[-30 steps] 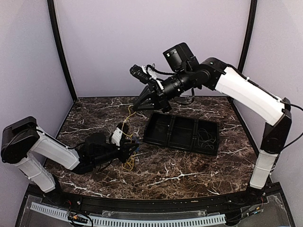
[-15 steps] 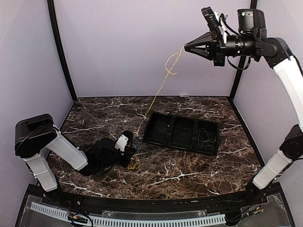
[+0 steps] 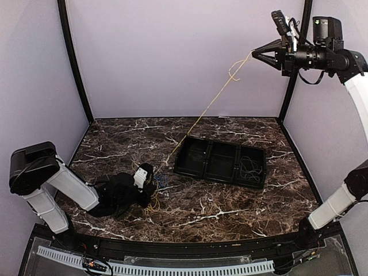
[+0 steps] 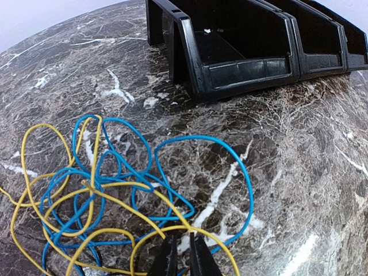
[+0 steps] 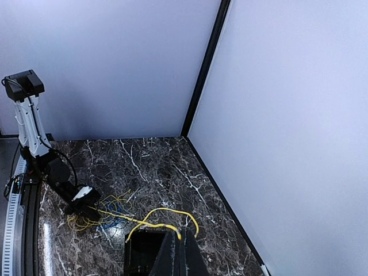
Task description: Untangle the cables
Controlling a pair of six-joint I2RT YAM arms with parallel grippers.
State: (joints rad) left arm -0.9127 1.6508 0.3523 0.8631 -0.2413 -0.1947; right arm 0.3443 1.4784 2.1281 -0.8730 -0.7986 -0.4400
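**Well, one yellow strand stretched high above the marble table**

Mostly I see a dark marble table (image 3: 230,207) with white veins, closed in by plain pale lilac walls (image 3: 172,57) and black posts (image 3: 72,57) in the corners. Along the near edge runs a white slotted rail (image 3: 172,267).

On the right half of the table lies a black tray (image 3: 214,176) with three compartments. A dark grey cable (image 3: 248,167) sits loosely coiled in its rightmost compartment.

To the left of the tray, apart from it, a tangle (image 4: 103,195) of wires lies on the marble. It is made of the blue cable (image 4: 218,144) and yellow loops crossing one another.

The left gripper (image 4: 183,256) is low at this tangle, its arm lying along the table. Its fingers are almost pressed together, with a yellow strand crossing just at the tips. If they really pinch it, I cannot tell.

The right gripper (image 3: 255,53) is raised high near the back right post. Its fingers are pressed together on the end of the yellow cable (image 3: 207,109). This cable runs in a nearly straight slanted line through the air, passing the far left corner of the tray, down to the tangle
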